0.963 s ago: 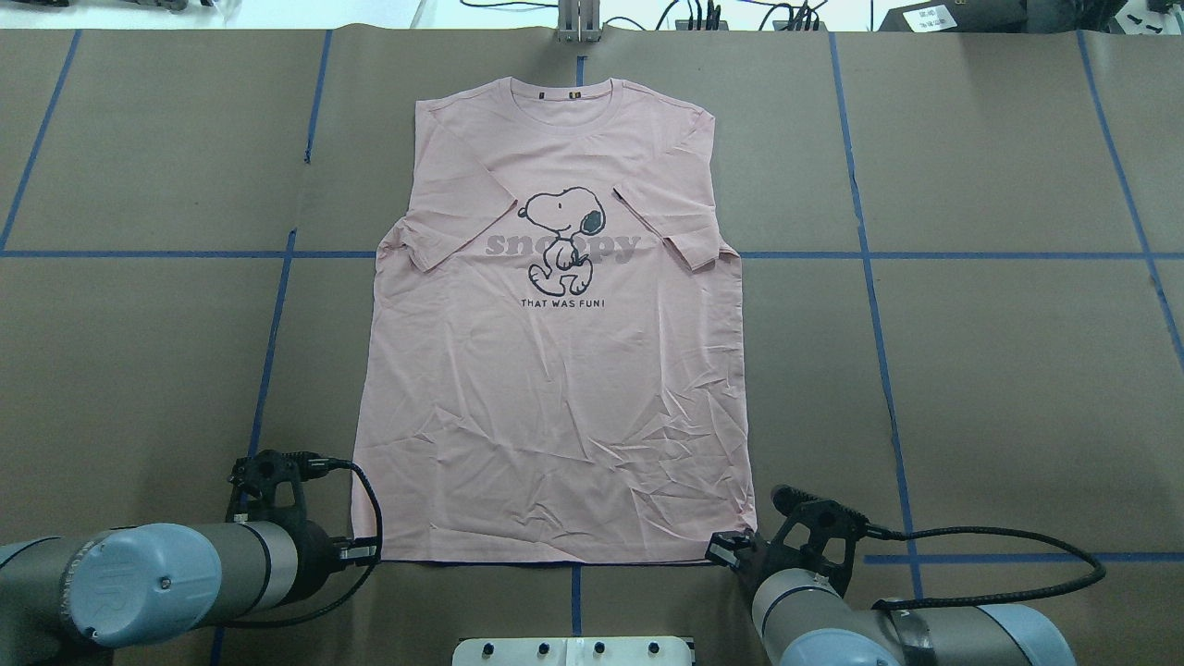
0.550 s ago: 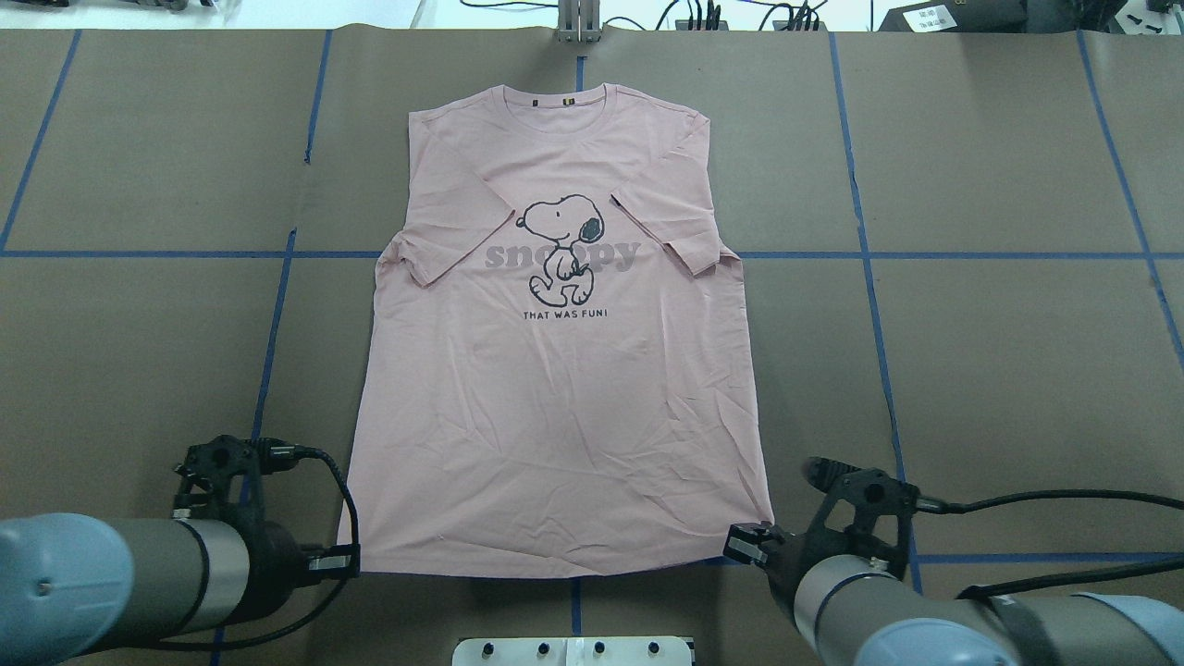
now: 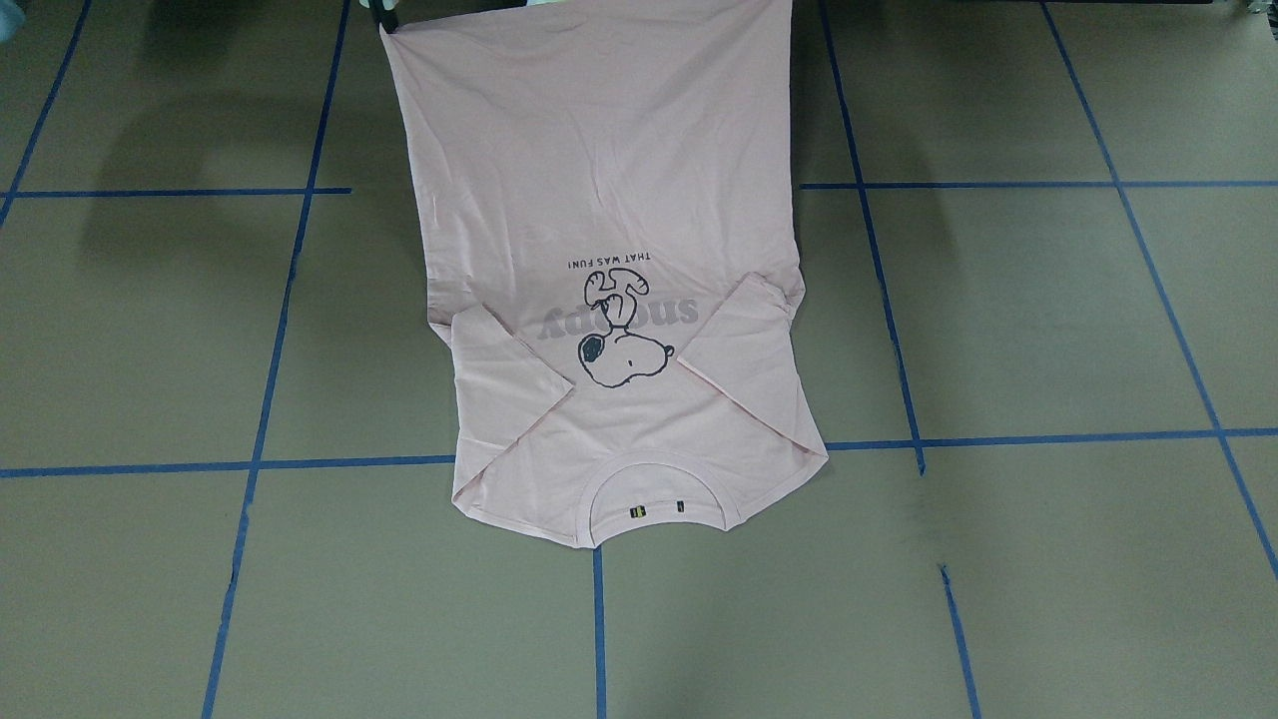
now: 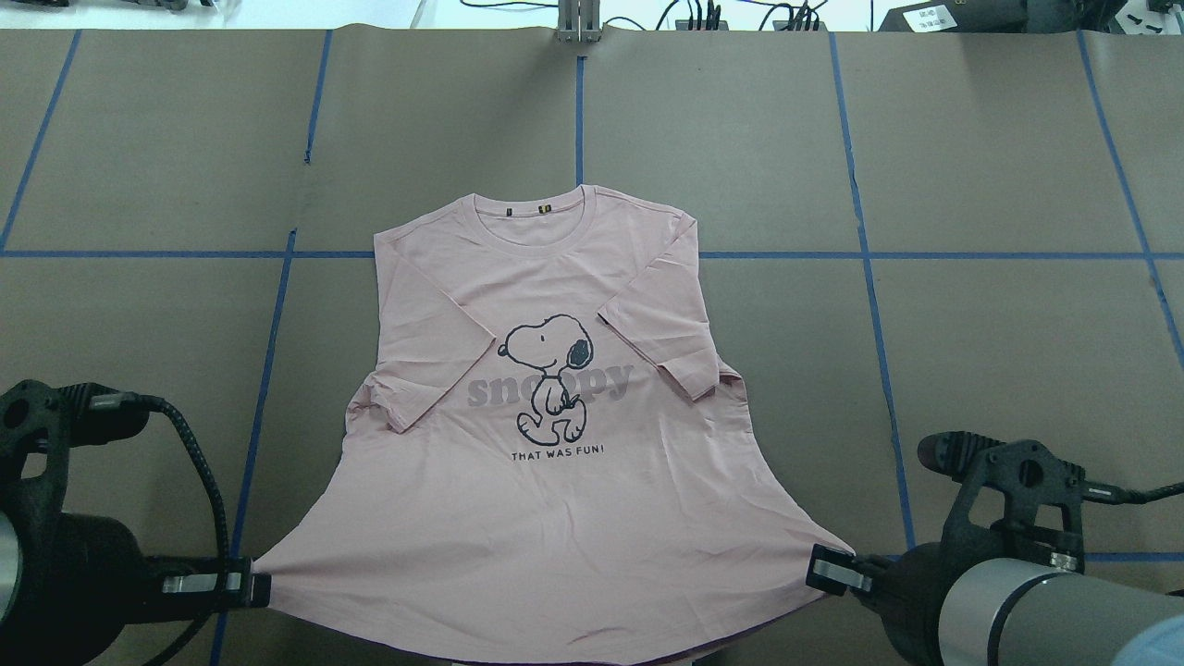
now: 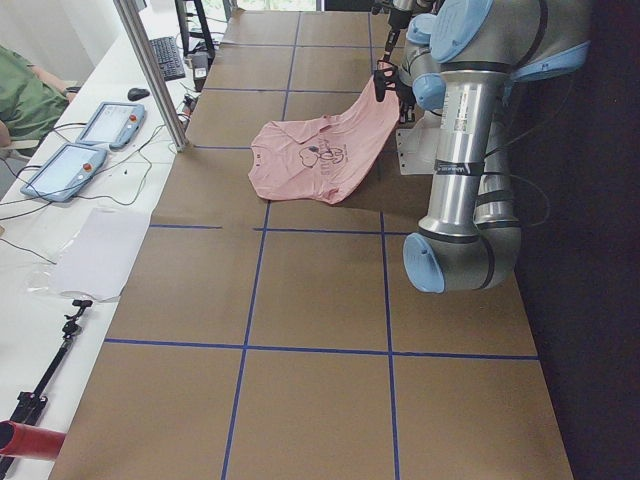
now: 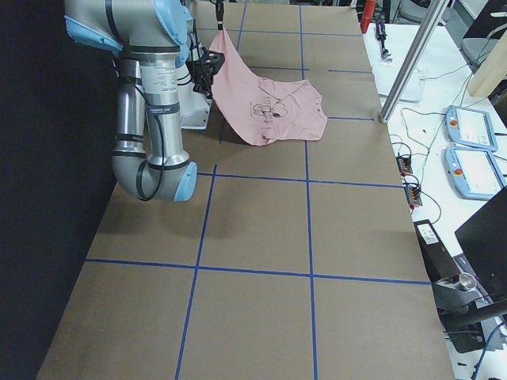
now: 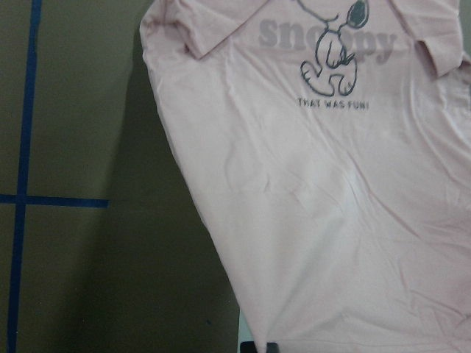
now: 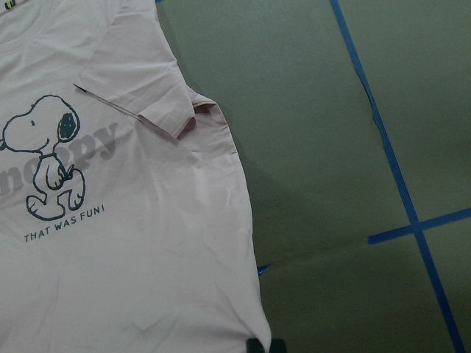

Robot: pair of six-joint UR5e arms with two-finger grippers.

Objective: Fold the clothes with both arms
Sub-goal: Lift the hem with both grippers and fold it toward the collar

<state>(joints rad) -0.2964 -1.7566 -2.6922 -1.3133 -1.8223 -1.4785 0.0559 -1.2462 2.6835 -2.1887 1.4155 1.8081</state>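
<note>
The pale pink Snoopy T-shirt lies print up, both sleeves folded inward, its collar on the table toward the far side. Its hem end is lifted off the table and stretched wide between my grippers. My left gripper is shut on the hem's left corner. My right gripper is shut on the hem's right corner. The front-facing view shows the shirt rising toward the top edge. The left wrist view and the right wrist view show the cloth hanging taut from each held corner.
The table is covered in brown paper with a grid of blue tape lines. A metal post and cables stand at the far edge. Teach pendants lie on a side bench.
Both grippers have drawn back toward the robot, spread apart and risen with the hem corners. The shirt has slid toward the robot, its collar moving from the far edge to mid-table.
</note>
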